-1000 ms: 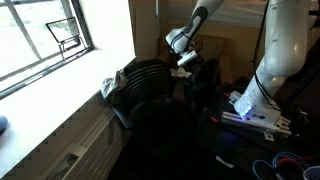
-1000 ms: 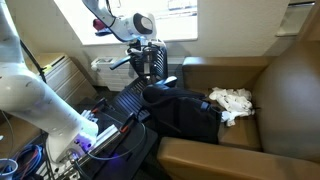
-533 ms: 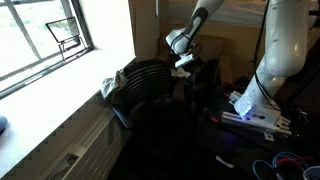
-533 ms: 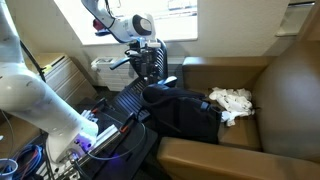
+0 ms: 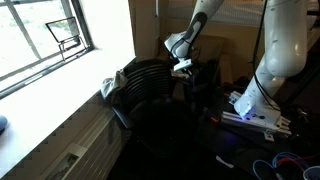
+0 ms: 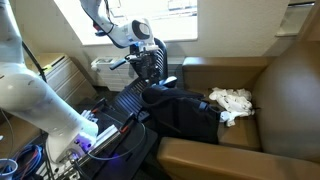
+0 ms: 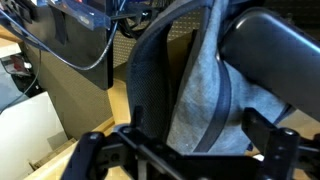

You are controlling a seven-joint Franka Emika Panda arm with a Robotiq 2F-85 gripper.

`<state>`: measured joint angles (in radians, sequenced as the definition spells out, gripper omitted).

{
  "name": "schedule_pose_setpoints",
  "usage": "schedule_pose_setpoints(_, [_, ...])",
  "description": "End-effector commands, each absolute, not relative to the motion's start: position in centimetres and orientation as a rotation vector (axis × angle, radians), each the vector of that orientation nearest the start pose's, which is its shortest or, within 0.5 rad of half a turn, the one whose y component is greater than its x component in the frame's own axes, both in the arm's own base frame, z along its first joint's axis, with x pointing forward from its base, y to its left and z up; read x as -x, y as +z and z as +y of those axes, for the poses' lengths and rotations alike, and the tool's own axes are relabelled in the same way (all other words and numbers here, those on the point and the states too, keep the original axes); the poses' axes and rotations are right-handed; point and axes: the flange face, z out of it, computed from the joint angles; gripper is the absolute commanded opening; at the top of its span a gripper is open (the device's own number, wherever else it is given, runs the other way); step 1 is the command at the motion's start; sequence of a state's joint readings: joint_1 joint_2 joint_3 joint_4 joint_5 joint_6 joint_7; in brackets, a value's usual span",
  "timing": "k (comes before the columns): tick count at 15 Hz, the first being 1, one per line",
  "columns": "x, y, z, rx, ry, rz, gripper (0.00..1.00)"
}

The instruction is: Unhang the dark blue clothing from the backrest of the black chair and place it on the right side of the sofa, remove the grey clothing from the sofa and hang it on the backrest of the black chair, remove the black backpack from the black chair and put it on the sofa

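The sofa (image 6: 285, 90) carries the grey clothing (image 6: 232, 103), a pale crumpled bundle lying on the seat close under the tall back, with brown cushion bare around it. At 9 o'clock from that bundle, and just beside it, spreads a dark, soft-looking heap, probably a backpack (image 6: 185, 112), though in this dim picture its edges melt into the shadow. The heap reaches from the sofa seat over to the black chair, whose ribbed slats curve away toward 8 o'clock. In an exterior view the black chair (image 5: 150, 125) stands below a bright window (image 5: 50, 40), its slatted back turned to the camera. The hand (image 6: 150, 68) hangs in front of the backrest, at 11 o'clock from the dark heap and well apart from the grey clothing. Its fingers stand wide and hold nothing. In the wrist view the hand (image 7: 185, 160) shows along the bottom edge, one finger (image 7: 90, 150) far out at 9 o'clock from the other. Beyond them a dark curved rim rises beside a panel of greyish fabric (image 7: 200, 90).
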<state>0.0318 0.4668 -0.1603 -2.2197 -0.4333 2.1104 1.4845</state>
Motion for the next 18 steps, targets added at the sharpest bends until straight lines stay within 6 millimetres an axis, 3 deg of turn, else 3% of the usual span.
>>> schedule_pose_setpoints(1, [-47.4, 12.7, -8.1, -2.023, -0.210, -1.490, 1.00])
schedule_pose_setpoints(6, [-47.5, 12.8, -7.9, -2.006, -0.255, -1.481, 1.00])
schedule_pose_setpoints(13, [-44.5, 11.3, -9.2, -1.987, -0.662, -1.225, 1.00])
schedule_pose_setpoints(16, [-44.1, 10.7, -9.5, -1.930, -0.752, -1.141, 1.00])
schedule_pose_setpoints(18, [-43.7, 11.0, -9.1, -1.932, -0.700, -1.169, 1.00])
